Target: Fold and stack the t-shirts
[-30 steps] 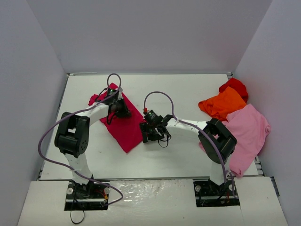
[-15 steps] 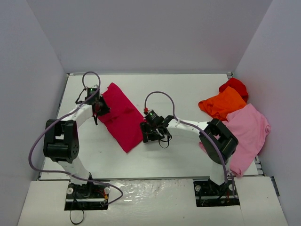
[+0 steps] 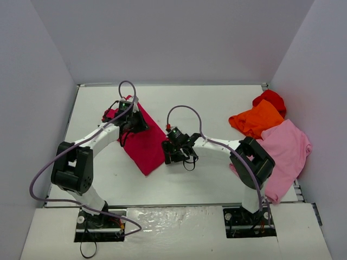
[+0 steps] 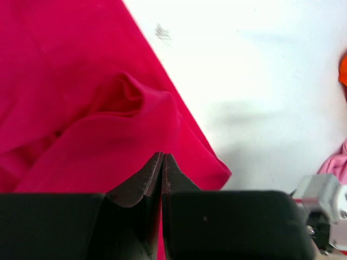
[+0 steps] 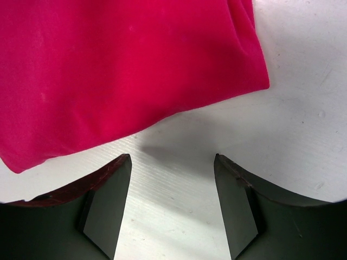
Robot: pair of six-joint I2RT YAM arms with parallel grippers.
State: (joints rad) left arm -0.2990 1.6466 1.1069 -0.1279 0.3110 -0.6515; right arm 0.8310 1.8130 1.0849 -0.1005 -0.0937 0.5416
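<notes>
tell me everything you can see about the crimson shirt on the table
The crimson shirt is plain, soft-looking cloth. It lies left of centre on the white table, folded into a rough oblong set diagonally. Most of it is smooth, with rumpled folds at the far left end. The left gripper is shut over the middle of the shirt, with a raised fold ahead of its fingertips. The right gripper stands open just off the shirt's right edge, over bare table.

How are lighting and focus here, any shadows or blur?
Top external view: soft even light, sharp, faint shadows on the table. Left wrist view: the left tool looms dark and soft-edged; a grey shadow lies beside the crimson t-shirt. Right wrist view: crisp table grain, a shadow just ahead of the right tool.
</notes>
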